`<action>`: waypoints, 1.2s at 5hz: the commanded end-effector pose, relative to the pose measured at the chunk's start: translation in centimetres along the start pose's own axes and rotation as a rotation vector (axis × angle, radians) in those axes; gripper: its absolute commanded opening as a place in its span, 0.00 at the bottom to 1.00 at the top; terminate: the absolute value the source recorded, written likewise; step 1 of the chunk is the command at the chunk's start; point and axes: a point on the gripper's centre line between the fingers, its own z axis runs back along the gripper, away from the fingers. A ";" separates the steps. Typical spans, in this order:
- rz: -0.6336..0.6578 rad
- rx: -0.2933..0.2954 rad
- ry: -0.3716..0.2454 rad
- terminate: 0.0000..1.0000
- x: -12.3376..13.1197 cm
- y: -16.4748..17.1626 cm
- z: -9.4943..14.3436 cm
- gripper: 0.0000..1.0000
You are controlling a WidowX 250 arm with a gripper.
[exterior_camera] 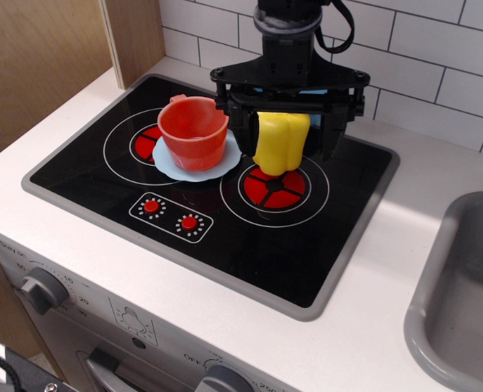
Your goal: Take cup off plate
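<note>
Sitting upright on the plate over the stove's left burner, the cup is standing just left of the gripper. The gripper's jaws are standing wide apart around the yellow pepper, not touching the cup. Small numbers by the knob are showing too blurred to read.

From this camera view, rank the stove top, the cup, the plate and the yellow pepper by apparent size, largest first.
1. Stove top, by far the largest.
2. Plate, slightly wider than the cup on it, though mostly covered.
3. Cup.
4. Yellow pepper, about as tall as the cup but narrower; the end effector hides part of it, so this ranking is unsure.
</note>
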 end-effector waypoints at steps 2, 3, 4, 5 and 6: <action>0.007 -0.004 0.005 0.00 -0.9 1.0 1.1 1.00; 0.006 -0.041 -0.024 0.00 -1.3 3.2 2.6 1.00; 0.009 -0.021 -0.006 0.00 -0.7 5.6 3.6 1.00; 0.076 -0.016 -0.046 0.00 1.0 8.1 4.7 1.00; 0.168 -0.002 -0.066 0.00 2.3 9.8 4.4 1.00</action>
